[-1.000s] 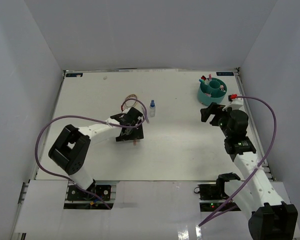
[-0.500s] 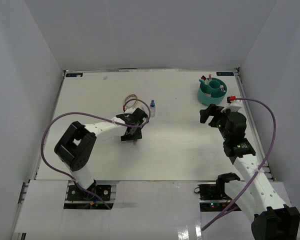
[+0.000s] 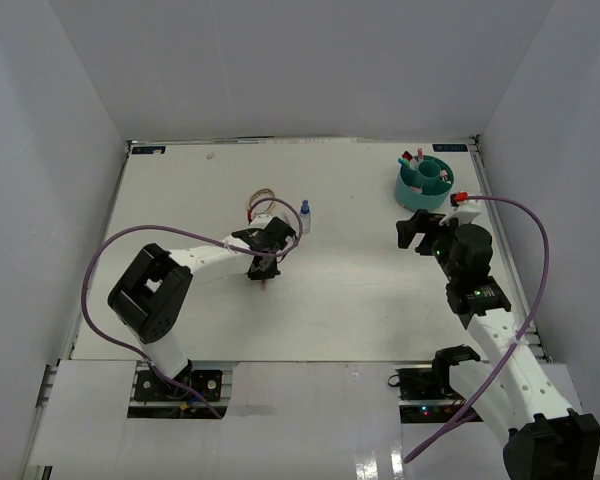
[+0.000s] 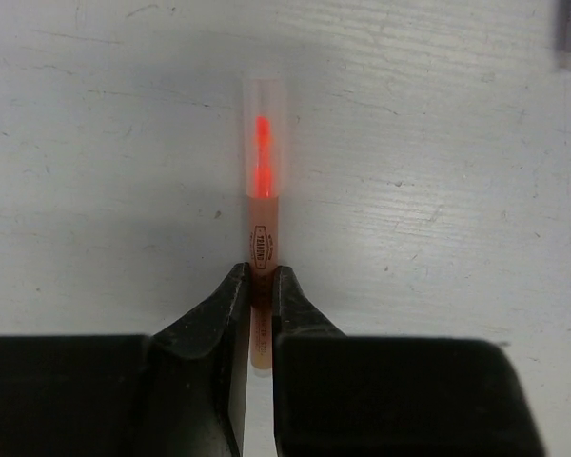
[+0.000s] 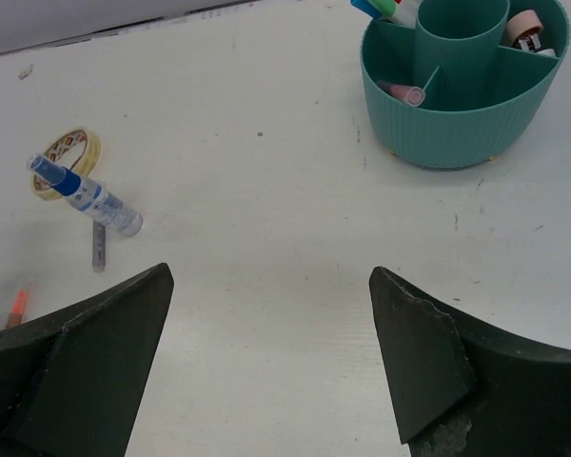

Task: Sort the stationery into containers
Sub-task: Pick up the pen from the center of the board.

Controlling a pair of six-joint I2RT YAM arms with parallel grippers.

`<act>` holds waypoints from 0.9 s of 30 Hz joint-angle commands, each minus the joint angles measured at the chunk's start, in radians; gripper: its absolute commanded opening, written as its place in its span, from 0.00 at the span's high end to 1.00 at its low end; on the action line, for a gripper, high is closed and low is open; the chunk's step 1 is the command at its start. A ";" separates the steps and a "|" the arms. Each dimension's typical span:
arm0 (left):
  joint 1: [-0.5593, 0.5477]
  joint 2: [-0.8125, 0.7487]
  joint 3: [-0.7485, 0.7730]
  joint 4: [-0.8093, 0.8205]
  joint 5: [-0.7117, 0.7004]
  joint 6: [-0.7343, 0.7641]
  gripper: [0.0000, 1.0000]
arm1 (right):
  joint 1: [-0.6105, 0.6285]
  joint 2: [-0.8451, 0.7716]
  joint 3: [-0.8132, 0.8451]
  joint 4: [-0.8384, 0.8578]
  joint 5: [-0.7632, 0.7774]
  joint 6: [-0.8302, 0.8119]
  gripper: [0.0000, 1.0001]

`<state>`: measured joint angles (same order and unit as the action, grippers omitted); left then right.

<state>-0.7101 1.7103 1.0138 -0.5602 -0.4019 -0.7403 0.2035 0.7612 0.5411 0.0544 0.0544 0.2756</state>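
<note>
Stretched low, left of centre in the top view, the left gripper (image 4: 258,282) is pinching a slim, clear-capped red pen (image 4: 262,181) tight, while the right gripper (image 5: 268,286) is hovering wide open and empty.

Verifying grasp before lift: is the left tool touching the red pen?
Touching. Left wrist view: the left tool is shut on the red pen, both fingers against its barrel, no gap.

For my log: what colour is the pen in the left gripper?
The pen is red under a clear cap; left wrist view shows it best.
</note>
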 commanded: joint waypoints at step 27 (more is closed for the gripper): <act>-0.022 -0.669 -0.172 0.393 0.544 0.659 0.84 | 0.376 0.400 0.263 0.372 -0.608 0.221 0.06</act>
<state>-0.7288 1.0836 0.8032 -0.1867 0.0689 -0.1612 0.5716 1.1263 0.7414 0.3271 -0.5255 0.4244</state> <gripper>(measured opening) 0.195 0.948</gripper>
